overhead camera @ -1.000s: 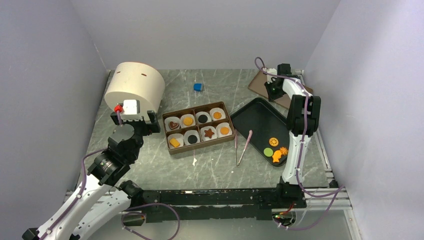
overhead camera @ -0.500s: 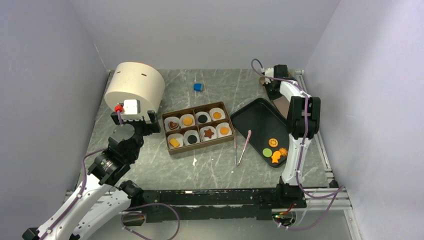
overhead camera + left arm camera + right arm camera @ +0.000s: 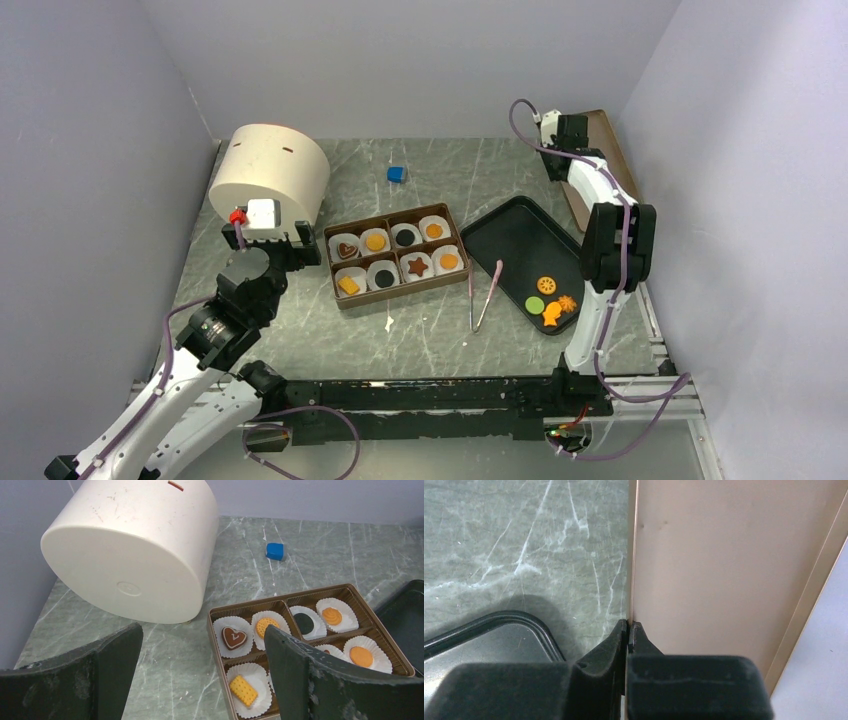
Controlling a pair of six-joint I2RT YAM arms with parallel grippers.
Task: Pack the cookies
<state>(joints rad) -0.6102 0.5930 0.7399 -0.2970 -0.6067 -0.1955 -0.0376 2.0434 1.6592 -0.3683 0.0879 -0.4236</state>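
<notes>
Several cookies sit in white paper cups in the brown box (image 3: 336,290): a heart (image 3: 347,249), a star (image 3: 417,266), orange and black rounds. Loose cookies, an orange round (image 3: 547,284), a green round (image 3: 536,304) and an orange fish (image 3: 553,314), lie on the black tray (image 3: 510,235). My left gripper (image 3: 270,250) stands open just left of the box, and its wrist view shows the heart (image 3: 233,637) and square (image 3: 243,690) cookies between its fingers. My right gripper (image 3: 629,626) is shut on the edge of the brown lid (image 3: 724,570), which stands tilted up at the back right (image 3: 600,150).
A big white cylinder (image 3: 270,170) lies on its side at the back left. A small blue cube (image 3: 397,174) sits behind the box. Pink tongs (image 3: 485,295) lie between box and tray. The right wall stands close behind the lid.
My right gripper closed on the lid's edge and lifted it from flat on the table to tilted up by the right wall. The left arm stayed still.
</notes>
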